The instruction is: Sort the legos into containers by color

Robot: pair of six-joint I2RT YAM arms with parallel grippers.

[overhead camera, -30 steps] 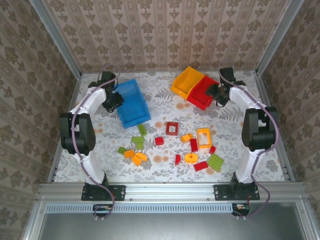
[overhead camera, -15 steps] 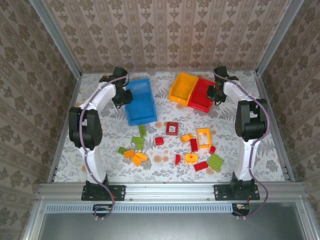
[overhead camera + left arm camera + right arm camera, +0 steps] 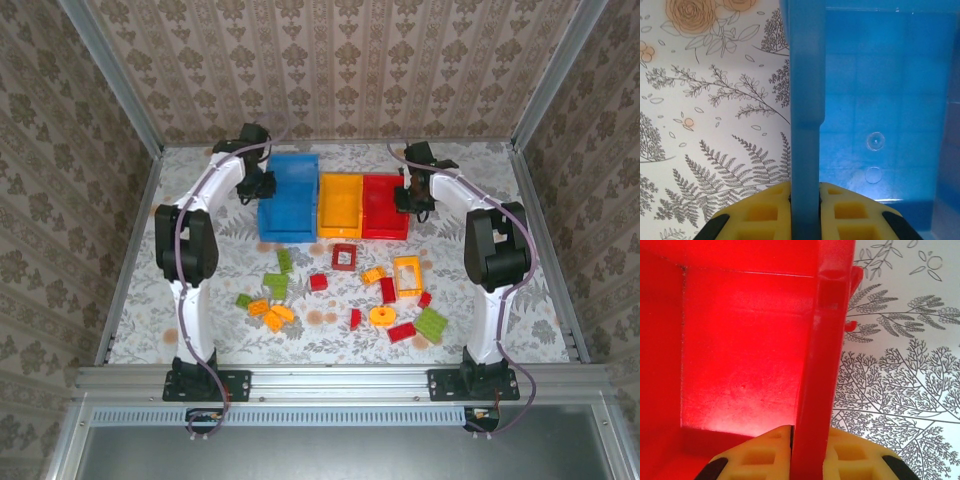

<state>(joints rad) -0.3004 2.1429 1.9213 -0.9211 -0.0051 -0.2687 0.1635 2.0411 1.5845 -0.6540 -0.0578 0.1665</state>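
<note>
Robot test cell of a lab type, not a home. Bare aluminium frame posts stand at the corners. Wallpaper-print panels close off three sides around a floral-print table. The white left arm and right arm are bolted to a metal rail along the table's near edge.

Blue bin, yellow bin, red bin: upright, open-top, touching in one row near the counter's far edge, blue leftmost and largest. Legos lie scattered mid-counter, on the near side of the bins: red, orange-yellow and green pieces.
</note>
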